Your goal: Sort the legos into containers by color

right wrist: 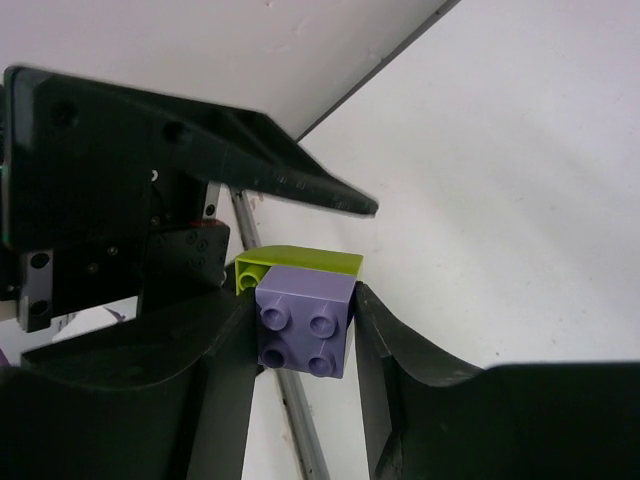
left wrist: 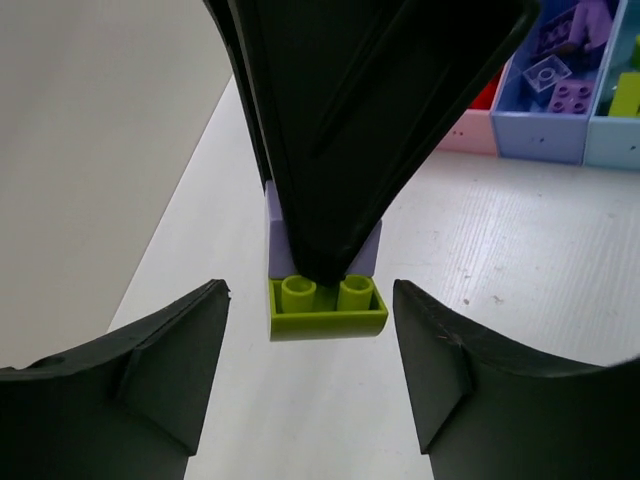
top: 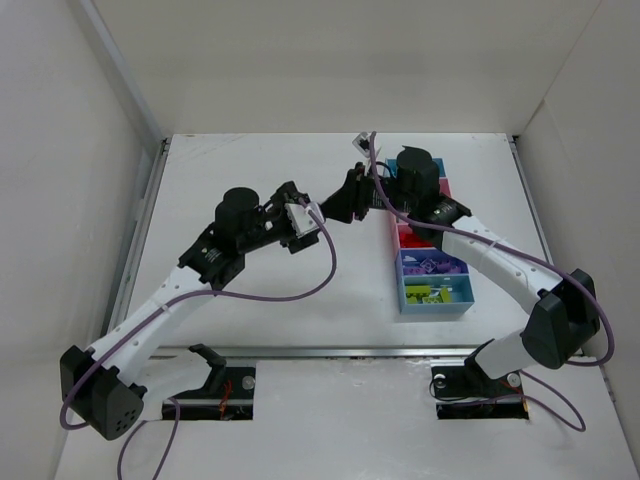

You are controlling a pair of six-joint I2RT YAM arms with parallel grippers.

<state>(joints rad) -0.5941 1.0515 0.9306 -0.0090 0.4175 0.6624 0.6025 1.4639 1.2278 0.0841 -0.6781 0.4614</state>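
Note:
My right gripper [right wrist: 305, 345] is shut on a purple lego [right wrist: 305, 325], its fingers pressing the brick's two sides. A yellow-green lego [right wrist: 300, 262] is stuck to the purple one's far face. In the left wrist view the yellow-green lego [left wrist: 327, 312] shows me two of its studs, below the right gripper's dark fingers [left wrist: 370, 120]. My left gripper [left wrist: 310, 370] is open, with a finger on either side of that lego and neither touching it. Both grippers meet above mid-table [top: 345, 200]. The containers [top: 435, 270] stand to the right.
The strip of bins holds sorted bricks: purple ones in the darker blue bin [left wrist: 545, 140], yellow-green ones in the light blue bin [top: 437, 292], red ones in a pink bin [left wrist: 470, 130]. White walls enclose the table; a metal rail [right wrist: 300, 420] runs along its left edge.

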